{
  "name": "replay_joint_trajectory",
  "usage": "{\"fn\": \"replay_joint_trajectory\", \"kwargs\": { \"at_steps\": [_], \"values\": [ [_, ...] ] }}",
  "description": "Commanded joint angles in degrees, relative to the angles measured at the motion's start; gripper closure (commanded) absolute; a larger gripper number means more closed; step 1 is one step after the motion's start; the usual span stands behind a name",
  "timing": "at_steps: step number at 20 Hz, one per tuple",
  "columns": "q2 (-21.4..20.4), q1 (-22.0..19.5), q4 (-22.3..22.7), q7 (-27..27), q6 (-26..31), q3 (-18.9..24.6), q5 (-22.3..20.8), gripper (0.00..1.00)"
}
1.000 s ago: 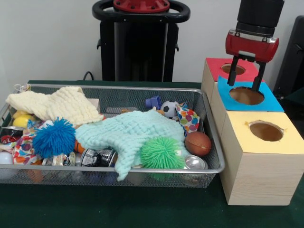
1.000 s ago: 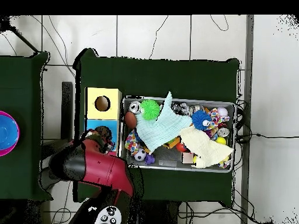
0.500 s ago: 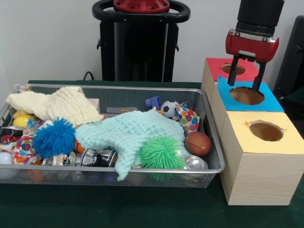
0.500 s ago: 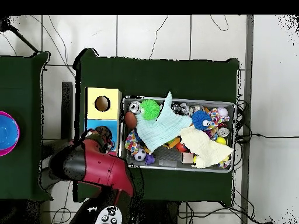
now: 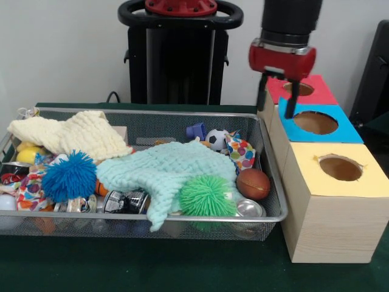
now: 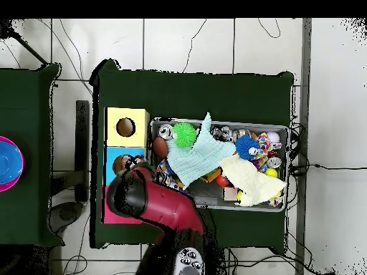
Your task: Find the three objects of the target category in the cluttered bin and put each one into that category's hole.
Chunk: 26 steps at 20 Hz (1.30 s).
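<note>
My red and black gripper (image 5: 276, 111) hangs open and empty over the seam between the bin's right end and the boxes, beside the red-topped box (image 5: 316, 85). The blue-topped box (image 5: 340, 131) and the yellow-topped box (image 5: 358, 182) each show a round hole. The wire bin (image 5: 121, 216) holds a green spiky ball (image 5: 208, 196), a blue fuzzy ball (image 5: 69, 176), a brown ball (image 5: 253, 183), a soccer ball (image 5: 216, 139) and metal cans (image 5: 124, 201). A mint cloth (image 5: 164, 170) covers the bin's middle. Overhead, my arm (image 6: 154, 204) hides the gripper and the bin's near left corner.
A pale yellow cloth (image 5: 70, 135) lies at the bin's left, with a polka-dot cloth (image 5: 242, 152) and a small blue cup (image 5: 196, 130) near the far right. Overhead, a pink and blue bowl (image 6: 8, 161) sits on a separate table at the left.
The gripper has swung left from above the blue box's hole to the bin's right end, still open and empty. Overhead, the arm now reaches over the bin's corner.
</note>
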Motion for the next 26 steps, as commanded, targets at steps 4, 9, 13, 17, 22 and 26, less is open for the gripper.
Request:
{"fn": "replay_joint_trajectory", "kwargs": {
  "at_steps": [4,9,13,17,22,26],
  "values": [
    [-3.5,-16.4,13.2,-3.4,-7.5,15.2,-16.8,0.0],
    [-2.1,-21.6,14.6,-1.8,-9.8,17.5,-24.2,0.0],
    [-1.7,-25.9,18.1,0.3,-13.2,18.1,-30.2,0.0],
    [-4.5,-32.0,23.3,0.8,-14.2,18.8,-36.4,0.0],
    [-5.7,-37.8,27.9,1.9,-17.6,16.7,-44.4,0.0],
    [-6.4,-42.4,29.8,2.2,-19.8,14.3,-50.8,0.0]
  ]
}}
